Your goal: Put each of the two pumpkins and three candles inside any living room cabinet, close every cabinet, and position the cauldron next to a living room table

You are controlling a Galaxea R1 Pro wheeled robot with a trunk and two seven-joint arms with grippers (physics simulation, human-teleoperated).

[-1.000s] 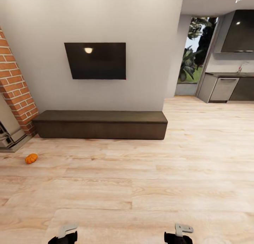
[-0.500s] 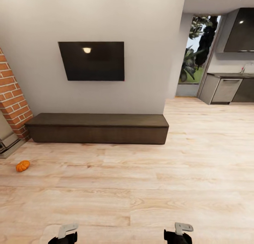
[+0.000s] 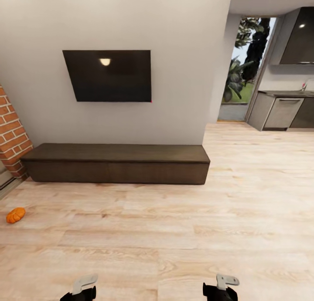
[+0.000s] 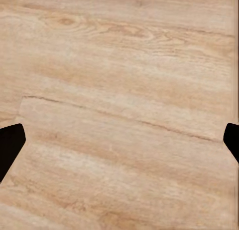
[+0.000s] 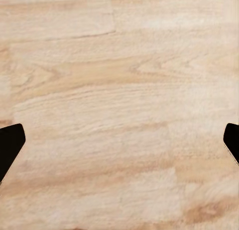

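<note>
so far left on the plank floor [image 3: 174, 231] one small orange pumpkin [image 3: 15, 215] lies loose, near the brick pillar [image 3: 11, 140] and well apart from both grippers, likely waiting to be fetched. further right the long dark-brown cabinet [image 3: 115, 164] runs lengthwise along the wall under the tv [image 3: 109, 76], its plain fronts shut and facing the robot. lowest, the left gripper [image 4: 119, 140] and right gripper [image 5: 119, 140] hang over bare floor, fingers spread wide and holding nothing, probably parked for driving.

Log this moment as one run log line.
phase: in transit | pumpkin: on floor, left of cabinet | cabinet: closed | left end effector: open, empty | right end effector: open, empty
</note>
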